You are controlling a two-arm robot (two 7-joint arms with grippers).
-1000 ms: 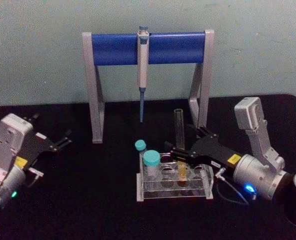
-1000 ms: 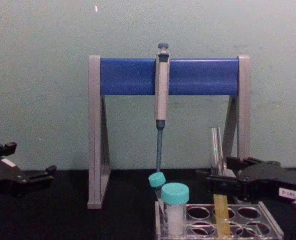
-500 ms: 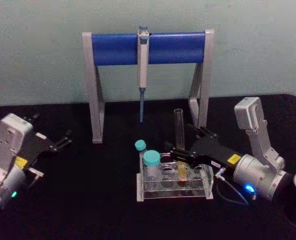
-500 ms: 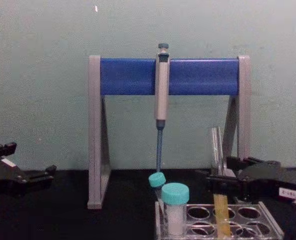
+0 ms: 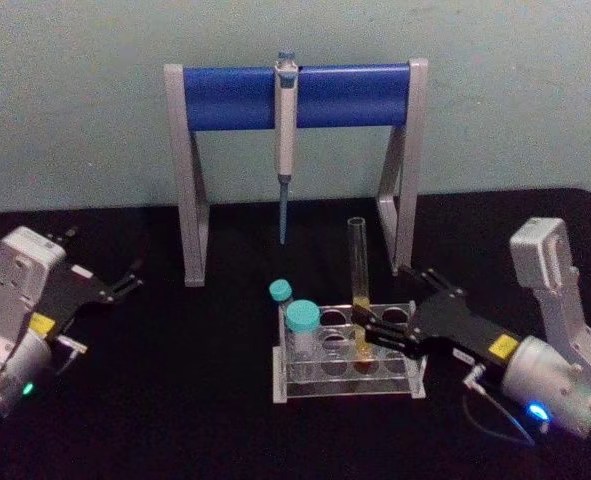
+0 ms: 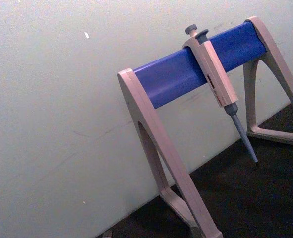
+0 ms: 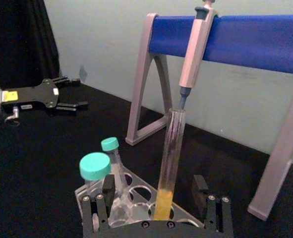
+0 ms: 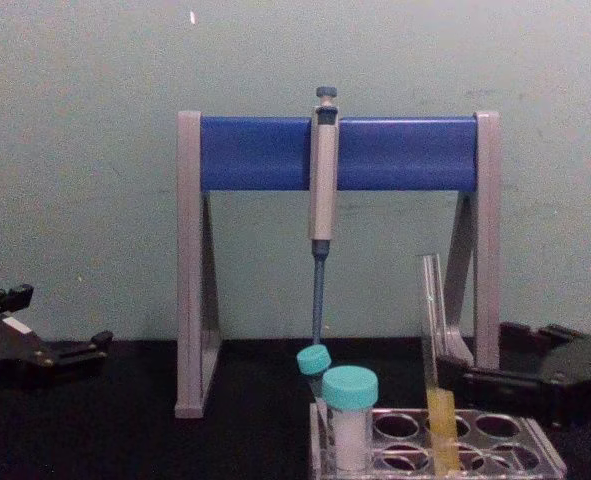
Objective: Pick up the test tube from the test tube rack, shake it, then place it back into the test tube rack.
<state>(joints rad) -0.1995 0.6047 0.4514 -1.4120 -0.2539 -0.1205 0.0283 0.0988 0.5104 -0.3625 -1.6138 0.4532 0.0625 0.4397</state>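
Observation:
The test tube (image 5: 356,268) stands upright in a hole of the clear test tube rack (image 5: 345,392), with yellow-orange liquid in its lower part (image 7: 162,198). My right gripper (image 5: 370,333) is low at the rack's right side, open, its fingers (image 7: 200,188) spread wide to either side of the tube's base without touching it. From the chest, the tube (image 8: 434,330) rises from the rack (image 8: 535,445) and the right gripper (image 8: 475,381) lies just to its right. My left gripper (image 5: 125,283) rests open at the far left.
Two teal-capped vials (image 5: 302,318) (image 5: 280,291) occupy the rack's left end. Behind stands a grey-and-blue pipette stand (image 5: 225,97) with a pipette (image 5: 286,120) hanging at its middle. Bare black table lies between the left gripper and the rack.
My right arm has drawn back to the right and toward me, its fingers coming away from the tube. The tube stays upright in the rack. The left arm is still.

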